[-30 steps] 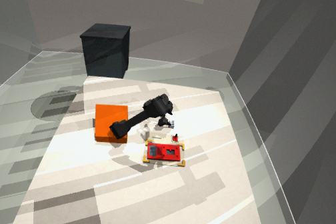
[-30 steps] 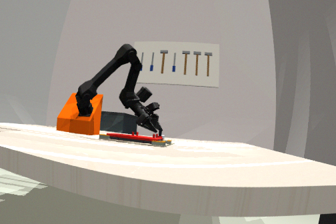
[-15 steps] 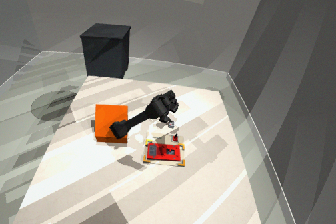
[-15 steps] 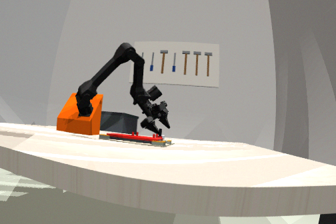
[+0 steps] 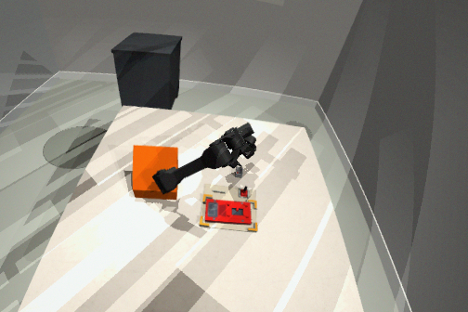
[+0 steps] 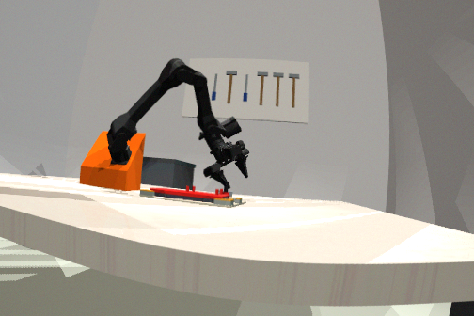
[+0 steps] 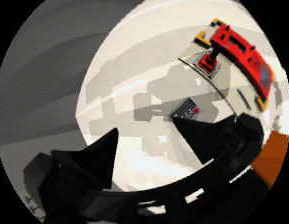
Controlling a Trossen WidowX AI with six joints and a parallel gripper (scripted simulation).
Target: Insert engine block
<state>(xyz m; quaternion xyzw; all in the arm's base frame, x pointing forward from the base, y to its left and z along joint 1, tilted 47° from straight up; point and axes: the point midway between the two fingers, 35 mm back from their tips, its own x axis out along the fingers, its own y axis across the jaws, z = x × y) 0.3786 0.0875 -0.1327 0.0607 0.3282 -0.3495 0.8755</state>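
The engine block point(image 5: 239, 172) point(image 7: 185, 109), a small grey block with a red dot, lies on the table outside the car body. The red car body point(image 5: 224, 217) point(image 6: 173, 191) point(image 7: 248, 58) lies between orange corner pieces on a pale plate point(image 5: 227, 227). Its dark opening point(image 5: 237, 212) shows no block in it. My gripper point(image 6: 237, 182) point(image 7: 145, 124) is wide open and empty, tilted, above the table beside the plate. In the wrist view the right fingertip overlaps the block's lower left edge; whether they touch I cannot tell. The block's slot side is not clear.
A small red part with a black post point(image 5: 243, 192) point(image 7: 208, 63) stands on the plate, between the car body and the block. The orange arm base point(image 5: 155, 169) point(image 6: 112, 171) is to the left. A dark cabinet point(image 5: 148, 74) stands behind the table.
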